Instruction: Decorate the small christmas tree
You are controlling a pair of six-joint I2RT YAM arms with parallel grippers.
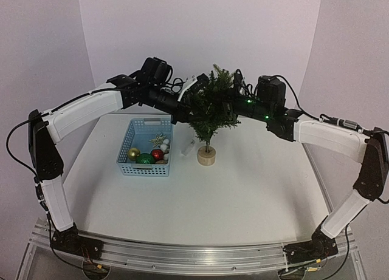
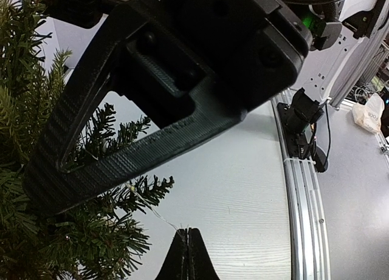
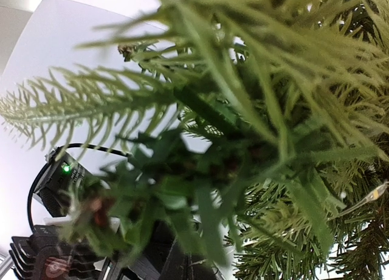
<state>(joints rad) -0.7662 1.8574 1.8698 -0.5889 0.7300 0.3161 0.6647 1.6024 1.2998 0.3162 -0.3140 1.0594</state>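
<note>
Left gripper (image 2: pixel 187 257) pinched shut on thin light wire (image 2: pixel 159 212) running toward 10 o'clock into upright small christmas tree (image 1: pixel 208 123); right gripper (image 3: pixel 182 263) closed amid foliage, hold unclear.

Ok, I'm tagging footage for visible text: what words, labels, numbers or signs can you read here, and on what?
None can be read.
The blue basket and the small christmas tree show no lettering.
A pale bag at the right edge of the left wrist view is too blurred to tell.
</note>
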